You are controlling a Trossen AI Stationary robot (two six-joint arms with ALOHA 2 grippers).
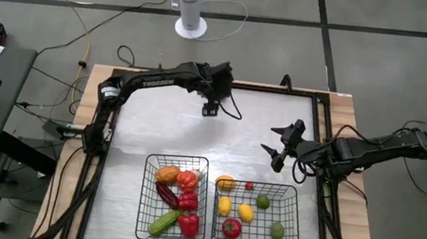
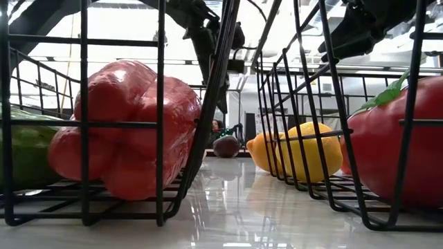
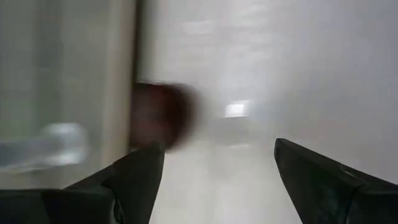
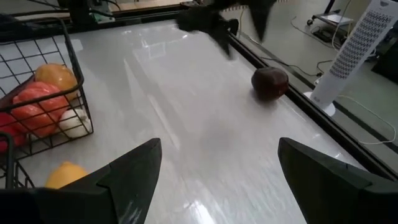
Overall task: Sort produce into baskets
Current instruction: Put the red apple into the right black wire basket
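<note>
1. Two black wire baskets sit side by side at the near edge of the table (image 1: 131, 126): the left basket (image 1: 144, 197) and the right basket (image 1: 297, 219).
2. The left basket holds an orange piece (image 1: 168, 173) at its far end, red peppers (image 1: 188, 183), a dark purple piece (image 1: 167, 195), a green cucumber (image 1: 163, 223) and a big red pepper (image 1: 189, 225) at its near end.
3. The right basket holds a tomato (image 1: 231, 228), two lemons (image 1: 245, 213), limes (image 1: 263, 201) and a small red piece (image 1: 249, 186); an orange (image 1: 224, 182) lies at its far left corner.
4. One dark purple piece (image 4: 270, 83) lies alone on the table by the far edge rail, well apart from both baskets; the low view shows it (image 2: 226, 146) between the baskets, far back.
5. The left gripper (image 1: 211, 108) hovers over the far middle of the table, near that lone piece, its fingers (image 3: 134, 180) spread apart with nothing between them.
6. The right gripper (image 1: 277, 150) hangs above the table just beyond the right basket, its fingers (image 4: 134, 174) wide apart and empty.
7. A white tower fan (image 1: 191, 2) stands on the floor beyond the table.
</note>
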